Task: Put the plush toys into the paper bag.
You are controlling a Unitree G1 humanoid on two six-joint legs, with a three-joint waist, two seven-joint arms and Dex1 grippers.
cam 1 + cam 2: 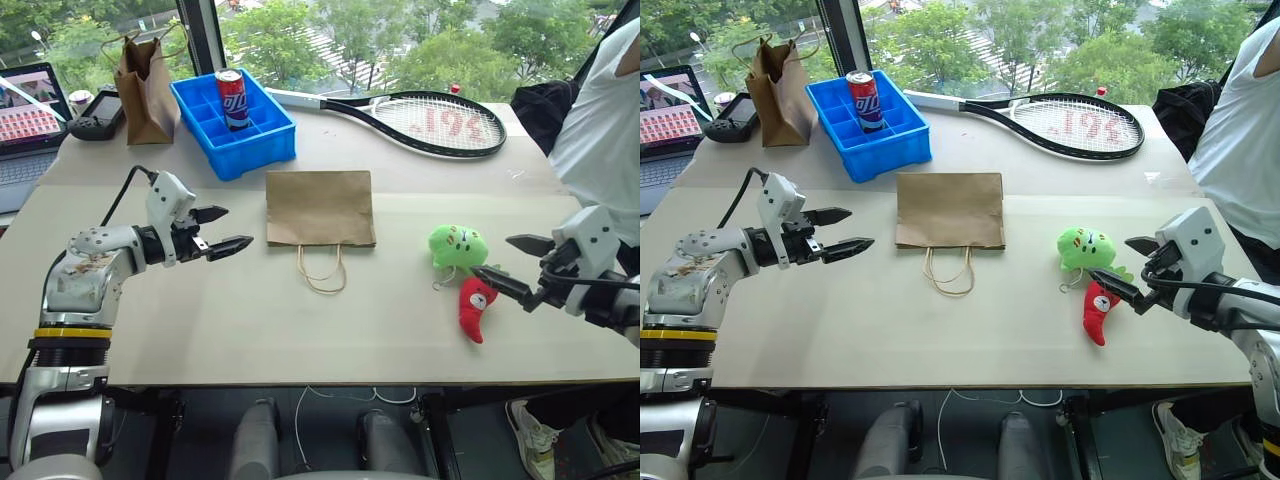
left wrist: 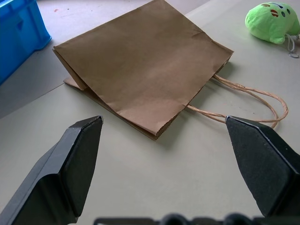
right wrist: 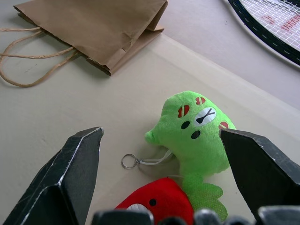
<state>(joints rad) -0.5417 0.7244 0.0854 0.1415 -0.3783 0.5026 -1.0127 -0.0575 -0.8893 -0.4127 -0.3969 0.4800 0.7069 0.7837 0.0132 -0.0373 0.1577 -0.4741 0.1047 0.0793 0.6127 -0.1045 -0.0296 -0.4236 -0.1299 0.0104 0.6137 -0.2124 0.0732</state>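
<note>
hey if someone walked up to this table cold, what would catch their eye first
Probably the lime-green plush toy and the red chili plush toy, bright against the pale table, right beside the open right gripper. Next, the flat paper bag lying mid-table, handles toward the near edge, with the open left gripper on its left. At the back, a blue tray holds a red can.

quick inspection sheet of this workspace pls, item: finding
surface: beige table, mostly bare in front
job's things: paper bag flat, handles toward robot; green toy and red toy touching, right of bag
clutter: blue bin holding can, racket, darker bag, laptop, black controller
grippers: left hand open, empty; right hand open over toys
cables: cable on left arm
surroundings: windows, person at right
</note>
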